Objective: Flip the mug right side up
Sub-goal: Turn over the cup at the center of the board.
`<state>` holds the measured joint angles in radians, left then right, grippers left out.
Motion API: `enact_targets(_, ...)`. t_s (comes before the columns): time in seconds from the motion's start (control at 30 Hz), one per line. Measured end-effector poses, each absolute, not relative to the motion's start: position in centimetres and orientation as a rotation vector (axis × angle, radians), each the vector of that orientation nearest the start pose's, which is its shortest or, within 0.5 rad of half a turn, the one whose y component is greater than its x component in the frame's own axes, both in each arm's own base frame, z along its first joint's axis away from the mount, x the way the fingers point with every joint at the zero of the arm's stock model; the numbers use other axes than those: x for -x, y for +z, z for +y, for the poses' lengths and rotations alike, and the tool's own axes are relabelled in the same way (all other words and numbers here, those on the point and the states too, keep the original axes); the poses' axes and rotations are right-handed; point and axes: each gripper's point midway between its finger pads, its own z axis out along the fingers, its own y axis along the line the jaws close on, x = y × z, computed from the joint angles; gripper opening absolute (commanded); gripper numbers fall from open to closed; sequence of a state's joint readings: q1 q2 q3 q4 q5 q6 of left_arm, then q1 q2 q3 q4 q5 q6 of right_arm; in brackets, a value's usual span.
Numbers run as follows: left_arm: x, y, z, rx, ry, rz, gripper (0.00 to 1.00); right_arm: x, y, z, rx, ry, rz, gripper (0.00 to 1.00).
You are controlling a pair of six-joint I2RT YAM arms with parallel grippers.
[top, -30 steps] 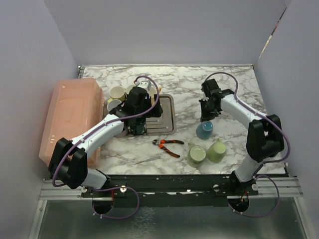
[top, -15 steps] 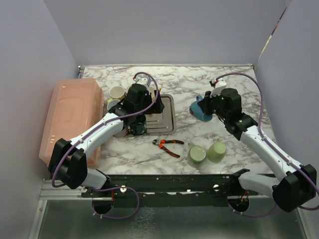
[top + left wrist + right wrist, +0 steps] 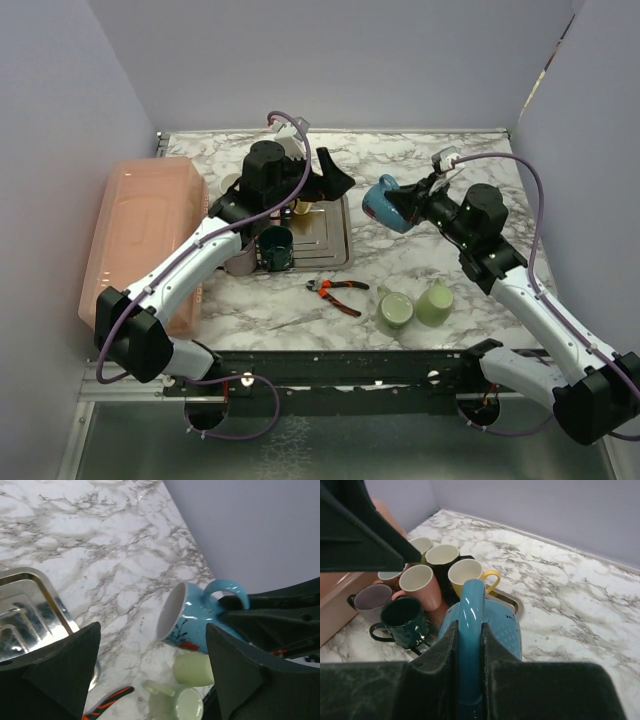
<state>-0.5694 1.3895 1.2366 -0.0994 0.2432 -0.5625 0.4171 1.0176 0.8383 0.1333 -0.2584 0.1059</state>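
One second ago our blue mug [image 3: 382, 203] sat on the worktop [image 3: 420, 160]. Now we pinch its handle in our right claw [image 3: 410, 207] and hold it up, tipped sideways, above the worktop's middle. Our left claw [image 3: 338, 182] gapes wide, just beside its mouth.

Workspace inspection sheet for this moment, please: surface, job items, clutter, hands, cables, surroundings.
Surface: marble tabletop, no spills seen.
Job's things: blue mug off the table, on its side, mouth toward the left arm; not yet upright.
Clutter: metal tray; mug cluster at its left side; orange pliers; pale green mugs near the front edge; pink bin at far left.
Hands: right hand shut on the blue mug's handle; left hand open, empty, raised facing the mug.
Cables: purple cables run along both arms; no snag seen.
Surroundings: plain walls on three sides; nothing else seen.
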Motion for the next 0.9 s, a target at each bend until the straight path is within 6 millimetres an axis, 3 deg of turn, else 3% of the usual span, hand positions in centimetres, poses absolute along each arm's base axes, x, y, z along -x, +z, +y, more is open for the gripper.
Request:
enact_targets(0.13, -33.9, 32.1, -30.3, -0.113, -1.116, 1.908, 0.85, -31.7, 29.7, 20.9, 0.512, 0.663, 1.56, 0.01)
enact_targets(0.27, -34.3, 32.4, -31.0, -0.026, -1.19, 1.928, 0.79, -31.9, 28.0, 22.8, 0.587, 0.642, 1.571, 0.01)
enact_targets(0.4, -35.1, 30.7, -31.9, 0.056, -1.229, 1.994, 0.72, -32.0, 26.2, 24.6, 0.659, 0.569, 1.583, 0.01)
enact_targets(0.6, -36.2, 26.3, -33.0, 0.14, -1.214, 2.147, 0.69, -32.7, 25.9, 25.5, 0.693, 0.41, 1.54, 0.01)
enact_targets(0.77, -36.2, 24.6, -33.1, 0.157, -1.193, 2.216, 0.68, -33.1, 24.7, 26.8, 0.756, 0.234, 1.514, 0.01)
enact_targets(0.9, -36.6, 23.7, -33.1, 0.158, -1.168, 2.25, 0.6, -33.2, 23.9, 27.4, 0.793, 0.108, 1.487, 0.01)
